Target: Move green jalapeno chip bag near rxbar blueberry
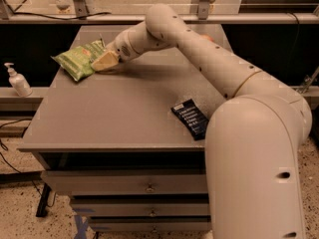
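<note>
The green jalapeno chip bag (76, 60) lies at the far left of the grey table (114, 118), crinkly and light green. My gripper (104, 61) is at the bag's right end, low on the table top and touching or overlapping the bag's edge. The rxbar blueberry (190, 118), a small dark navy bar with white text, lies flat near the table's front right, well apart from the bag. My arm's big shoulder covers the table's right front corner beside the bar.
A white pump bottle (17, 80) stands on a ledge left of the table. A bit of a red-orange object (207, 38) shows behind my arm at the far right. Drawers (144, 185) sit under the table top. A rail runs along the back.
</note>
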`<state>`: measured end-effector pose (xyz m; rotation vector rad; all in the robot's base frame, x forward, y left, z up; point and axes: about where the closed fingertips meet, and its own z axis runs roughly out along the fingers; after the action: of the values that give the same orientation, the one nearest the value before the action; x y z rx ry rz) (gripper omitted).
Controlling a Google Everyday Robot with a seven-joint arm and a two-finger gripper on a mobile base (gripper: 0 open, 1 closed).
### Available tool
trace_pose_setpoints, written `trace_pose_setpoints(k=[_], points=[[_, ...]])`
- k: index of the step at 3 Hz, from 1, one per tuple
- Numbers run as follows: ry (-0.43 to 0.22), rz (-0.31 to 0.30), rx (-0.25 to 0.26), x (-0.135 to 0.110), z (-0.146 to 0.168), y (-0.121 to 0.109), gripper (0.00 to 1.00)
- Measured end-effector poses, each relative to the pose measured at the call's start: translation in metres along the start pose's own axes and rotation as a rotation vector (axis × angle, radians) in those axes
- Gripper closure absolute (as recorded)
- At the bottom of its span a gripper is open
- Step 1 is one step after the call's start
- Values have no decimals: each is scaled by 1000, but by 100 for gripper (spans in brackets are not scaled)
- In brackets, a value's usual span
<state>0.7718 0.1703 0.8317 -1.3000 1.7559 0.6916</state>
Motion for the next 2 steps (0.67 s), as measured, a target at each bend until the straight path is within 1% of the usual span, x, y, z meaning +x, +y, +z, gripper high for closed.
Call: trace_pose_setpoints(k=[1, 2], points=[[13, 9, 8, 4, -5, 4, 64], [25, 4, 22, -2, -24, 11, 87]])
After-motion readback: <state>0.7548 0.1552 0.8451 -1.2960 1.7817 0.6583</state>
